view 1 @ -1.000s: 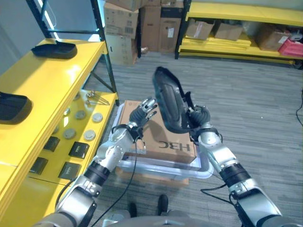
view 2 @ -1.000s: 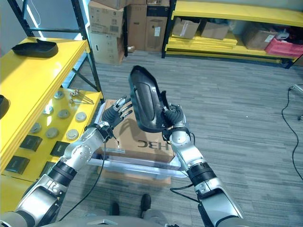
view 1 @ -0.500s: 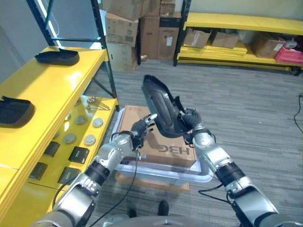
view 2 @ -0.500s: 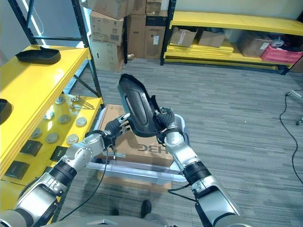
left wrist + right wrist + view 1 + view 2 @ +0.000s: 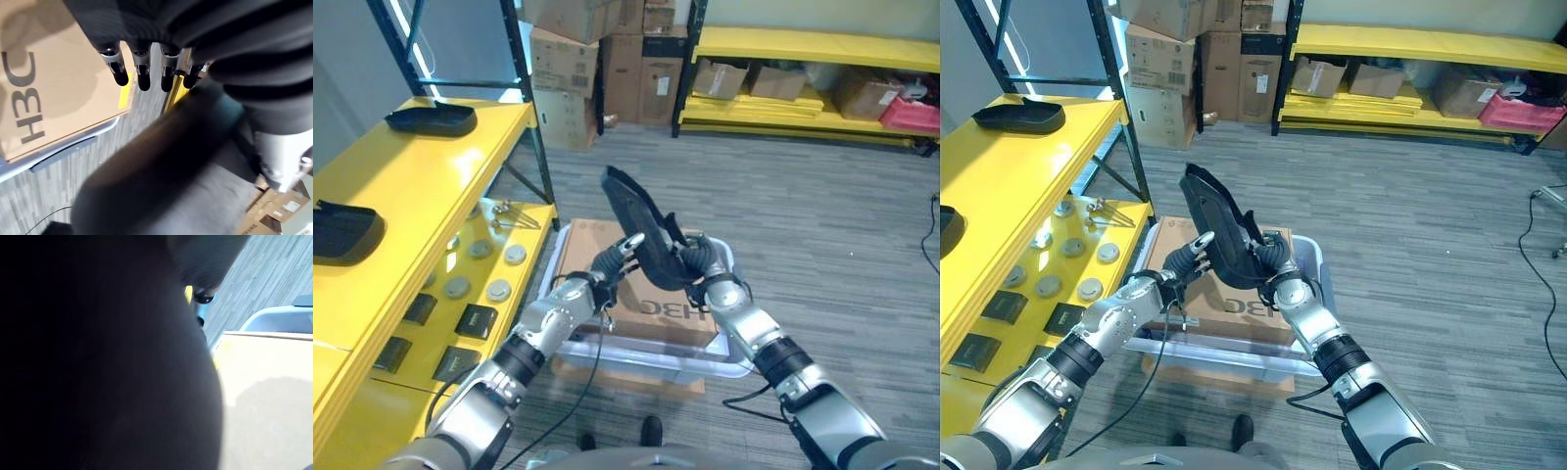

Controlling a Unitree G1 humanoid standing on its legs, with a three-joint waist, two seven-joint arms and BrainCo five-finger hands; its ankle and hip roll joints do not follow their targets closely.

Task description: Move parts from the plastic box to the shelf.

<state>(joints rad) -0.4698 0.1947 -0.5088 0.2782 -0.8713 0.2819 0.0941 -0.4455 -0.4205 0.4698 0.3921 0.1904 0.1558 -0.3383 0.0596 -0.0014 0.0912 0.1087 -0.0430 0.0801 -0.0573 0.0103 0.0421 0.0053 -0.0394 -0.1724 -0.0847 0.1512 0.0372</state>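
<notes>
To my left stood the yellow shelf (image 5: 431,166). On its top level lay two black parts, one at the far end (image 5: 431,119) and one nearer, at the left edge (image 5: 342,230). The lower level (image 5: 514,284) carried a row of grey round discs (image 5: 484,264), a small metal piece (image 5: 512,208) beyond them, and flat black squares (image 5: 475,315) nearer me. Ahead, the plastic box (image 5: 724,357) rested on a cardboard box, another cardboard box lying in it.

The right robot hand (image 5: 705,266) is partly hidden behind the black part (image 5: 639,227), and the cardboard (image 5: 658,299) inside the plastic box (image 5: 729,357) gets partly covered too.
</notes>
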